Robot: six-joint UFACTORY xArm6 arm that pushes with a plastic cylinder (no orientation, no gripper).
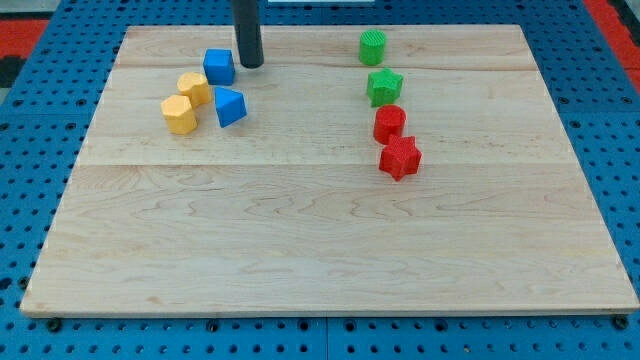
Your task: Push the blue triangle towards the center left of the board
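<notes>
The blue triangle (229,106) lies in the upper left part of the wooden board (320,240). My tip (250,65) is at the view's top, just right of the blue cube (219,67) and above the blue triangle, apart from it. Two yellow blocks (193,88) (179,114) sit just left of the blue triangle; the lower one is hexagonal.
On the right half stand a green cylinder (373,46), a green star (384,87), a red cylinder-like block (389,123) and a red star (400,157), in a column. The board's edges drop to a blue perforated surface.
</notes>
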